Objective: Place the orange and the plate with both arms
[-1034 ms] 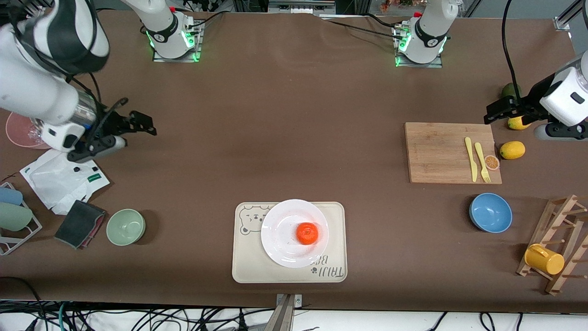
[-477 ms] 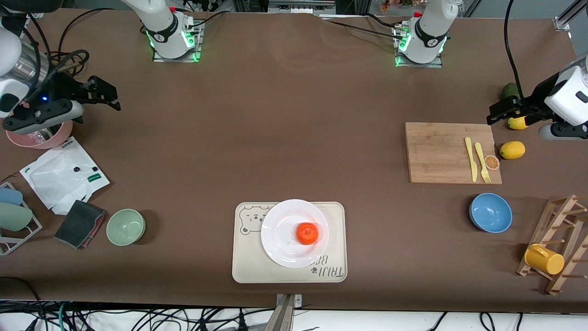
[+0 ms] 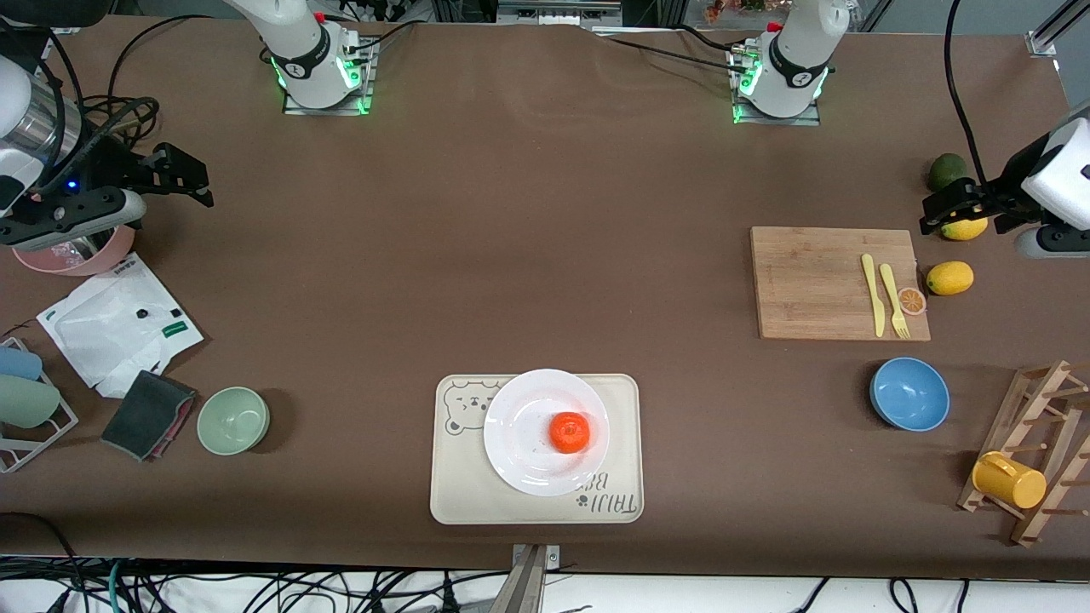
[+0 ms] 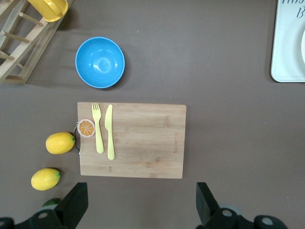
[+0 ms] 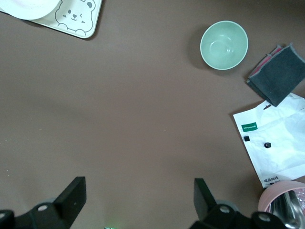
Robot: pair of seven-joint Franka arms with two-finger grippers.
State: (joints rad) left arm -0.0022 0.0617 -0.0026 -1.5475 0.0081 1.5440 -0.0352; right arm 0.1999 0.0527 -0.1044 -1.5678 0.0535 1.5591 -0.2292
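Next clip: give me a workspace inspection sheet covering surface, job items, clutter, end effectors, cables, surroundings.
Surface: brown table.
Job's things: orange on white plate, plate on bear-print tray.
Clutter: cutting board with knife and fork, lemons, blue bowl, green bowl, wooden rack, white bag.
End effectors: left end effector open, above a lemon; right end effector open, beside pink bowl; both empty.
Cables: bundle below the table's camera-side edge.
Surroundings: equipment beyond the table's far edge.

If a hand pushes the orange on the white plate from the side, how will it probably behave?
The orange is round, so it would probably roll rather than slide. The plate is shallow and looks smooth, so its rim may not stop it from reaching the tray. Its slightly flattened shape may explain why it rests steadily now.
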